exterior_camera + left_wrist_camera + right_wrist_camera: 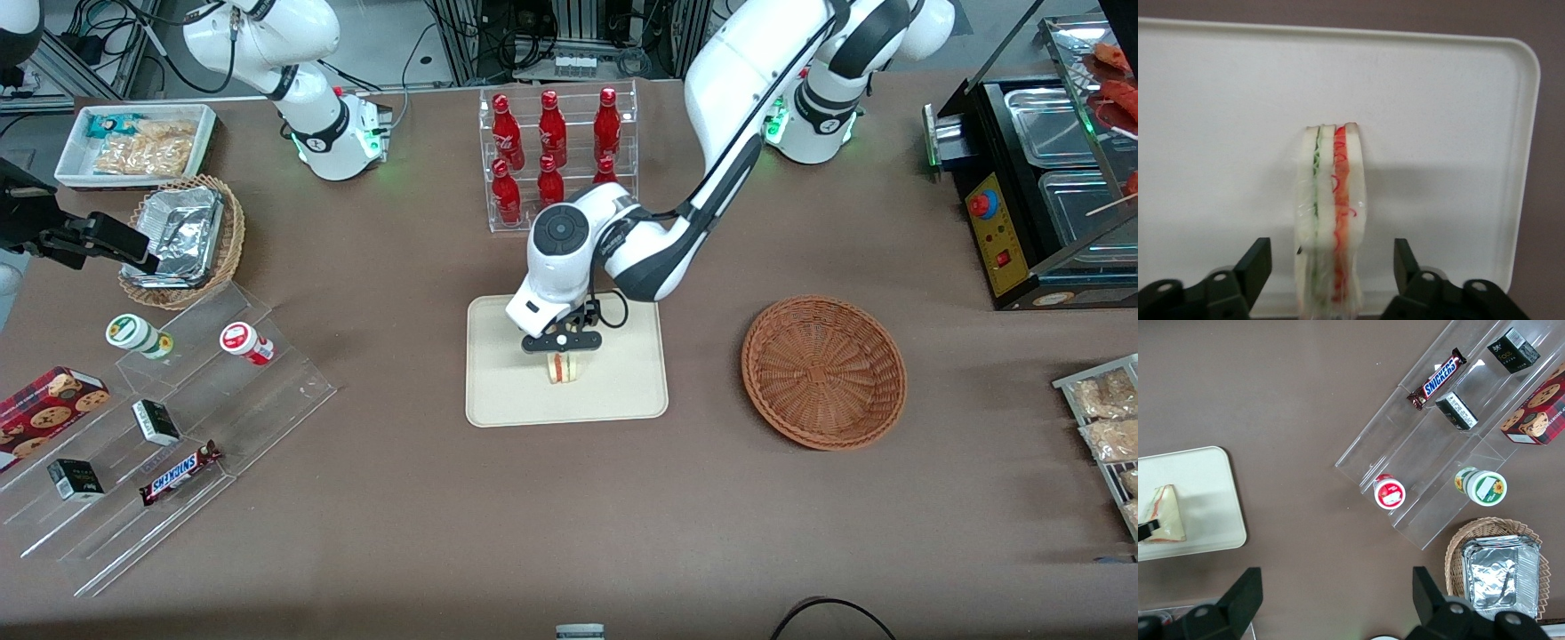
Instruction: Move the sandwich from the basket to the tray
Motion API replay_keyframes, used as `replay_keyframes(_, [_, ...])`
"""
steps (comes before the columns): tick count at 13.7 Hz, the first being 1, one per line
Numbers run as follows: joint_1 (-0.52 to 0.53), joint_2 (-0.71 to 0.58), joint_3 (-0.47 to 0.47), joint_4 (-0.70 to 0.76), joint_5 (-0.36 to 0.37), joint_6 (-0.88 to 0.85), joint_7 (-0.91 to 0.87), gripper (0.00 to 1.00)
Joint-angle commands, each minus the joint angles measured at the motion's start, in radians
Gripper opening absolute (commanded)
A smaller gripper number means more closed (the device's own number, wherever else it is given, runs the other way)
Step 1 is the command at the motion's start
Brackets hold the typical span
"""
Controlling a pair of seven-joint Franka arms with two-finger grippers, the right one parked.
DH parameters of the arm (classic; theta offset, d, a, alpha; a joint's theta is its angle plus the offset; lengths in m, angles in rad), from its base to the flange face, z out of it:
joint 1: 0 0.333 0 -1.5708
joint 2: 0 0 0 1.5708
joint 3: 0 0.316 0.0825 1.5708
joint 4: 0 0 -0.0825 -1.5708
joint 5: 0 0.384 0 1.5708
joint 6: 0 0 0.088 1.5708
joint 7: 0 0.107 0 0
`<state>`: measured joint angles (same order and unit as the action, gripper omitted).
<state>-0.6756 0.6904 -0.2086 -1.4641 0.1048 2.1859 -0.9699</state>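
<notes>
Tray (498, 391) with sandwich (563, 367), end effector (562, 348) above.

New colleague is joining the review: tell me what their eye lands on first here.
The tool, open over the cream tray mid-table, straddles the sandwich standing on edge on it. Beside the tray, toward the working arm's end, sits the empty wicker basket. Farther from the camera, red bottles fill a clear rack.
</notes>
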Motion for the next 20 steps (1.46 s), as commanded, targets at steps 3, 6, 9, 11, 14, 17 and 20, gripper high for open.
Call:
replay_keyframes(3, [-0.004, -0.263, 0.081, -0.038, -0.016, -0.311, -0.072, 1.00])
replay_keyframes(6, [-0.004, -0.418, 0.204, -0.093, -0.043, -0.434, -0.058, 1.00])
replay_keyframes(9, [-0.004, -0.552, 0.326, -0.159, -0.047, -0.510, 0.041, 1.00])
replay_keyframes(11, [-0.004, -0.609, 0.420, -0.167, -0.072, -0.610, 0.173, 1.00])
replay_keyframes(14, [-0.006, -0.673, 0.550, -0.163, -0.082, -0.713, 0.354, 1.00])
replay_keyframes(17, [-0.006, -0.696, 0.627, -0.154, -0.079, -0.771, 0.486, 1.00])
replay_keyframes(20, [-0.004, -0.718, 0.686, -0.154, -0.076, -0.785, 0.531, 1.00])
